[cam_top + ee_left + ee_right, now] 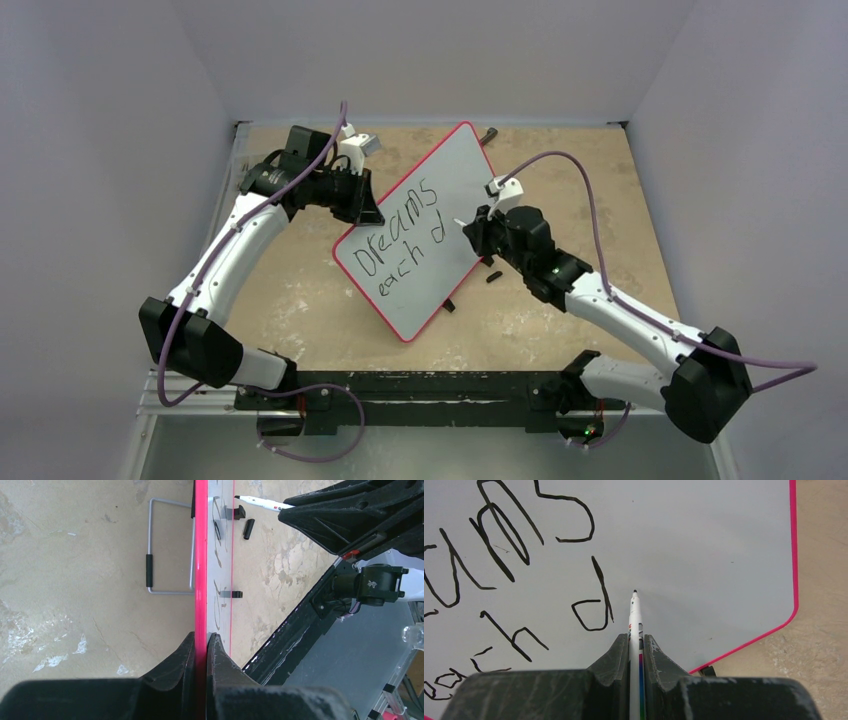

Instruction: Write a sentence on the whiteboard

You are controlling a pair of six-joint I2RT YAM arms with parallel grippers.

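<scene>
Whiteboard pinned, marker poised past the "d".

My left tool is pinched narrow on the red rim. I judge this is to stop the board skating on the surface under pen pressure. My right tool is clamped on the marker, tip at 3 o'clock of the last "d"; I cannot tell if it touches. The sentence reads "Dreams each d", mid-board. Bare white runs on toward 3 o'clock, and the rim closes in at 4. Room enough, I judge, for two more letters.
</scene>
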